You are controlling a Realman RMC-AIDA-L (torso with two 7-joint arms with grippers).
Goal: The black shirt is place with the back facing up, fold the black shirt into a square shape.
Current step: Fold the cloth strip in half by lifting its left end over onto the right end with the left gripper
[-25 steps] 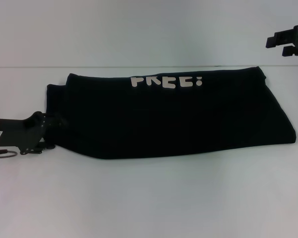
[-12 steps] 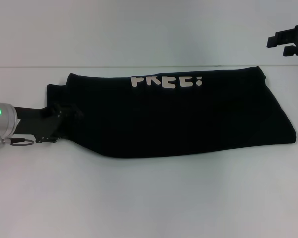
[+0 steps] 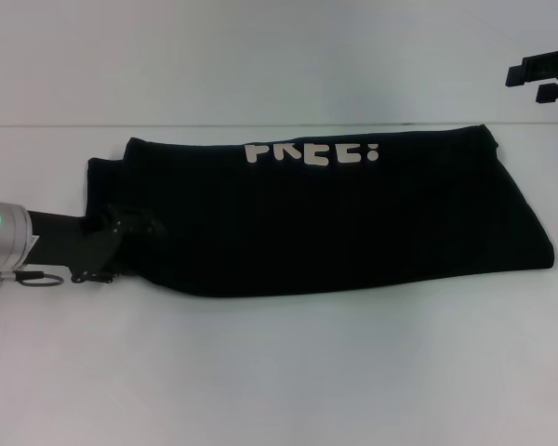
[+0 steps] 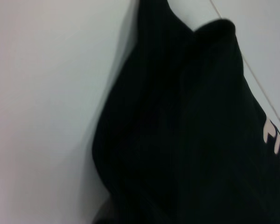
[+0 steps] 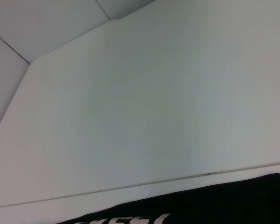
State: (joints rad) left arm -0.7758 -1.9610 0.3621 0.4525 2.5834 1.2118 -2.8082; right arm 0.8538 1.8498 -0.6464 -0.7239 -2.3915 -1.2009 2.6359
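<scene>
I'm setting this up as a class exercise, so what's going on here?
A two-armed robot is folding a black shirt on a white table. The shirt lies as a long folded band with cream lettering along its far edge. The left gripper is at the shirt's left end. The right gripper hangs apart, beyond the far right corner.

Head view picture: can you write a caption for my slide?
Left tool at the left end of the folded black shirt on a white table; right tool raised far right.
</scene>
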